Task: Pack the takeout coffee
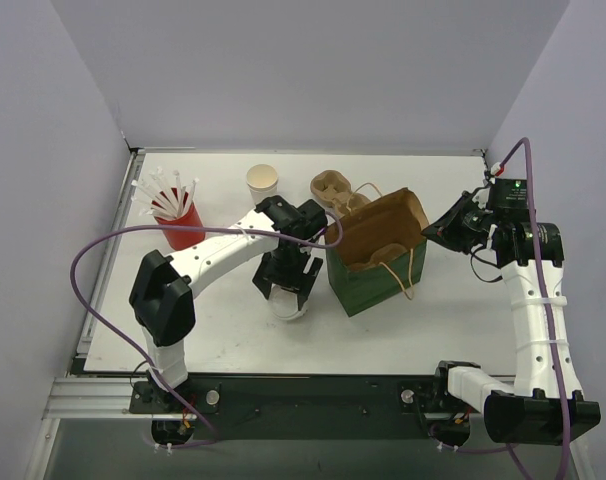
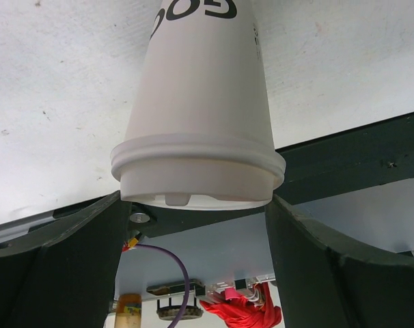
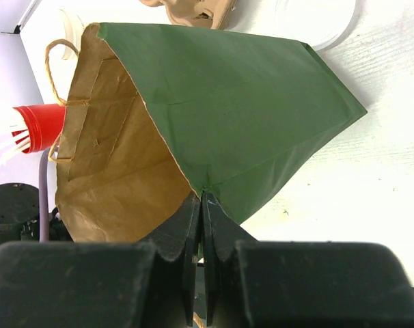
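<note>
The takeout coffee (image 1: pixel 290 305) is a white paper cup with dark print and a white lid on it, just left of the green paper bag (image 1: pixel 368 280). In the left wrist view the coffee (image 2: pixel 200 102) sits large in the upper centre. My left gripper (image 2: pixel 197 199) has its wide-set fingers (image 2: pixel 70 260) pressed against both sides of the lid. I cannot tell whether the cup rests on the table. My right gripper (image 3: pixel 202 198) is shut on the rim of the bag (image 3: pixel 248 102) and holds its mouth open. From above, that right gripper (image 1: pixel 430 228) is at the bag's right corner.
An unlidded white cup with a cream rim (image 1: pixel 262 183) stands at the back. The brown pulp carrier (image 1: pixel 333 190) sits behind the bag. A red cup of white straws (image 1: pixel 183 225) is at the left. A flat white lid (image 3: pixel 323 24) lies on the table beyond the bag.
</note>
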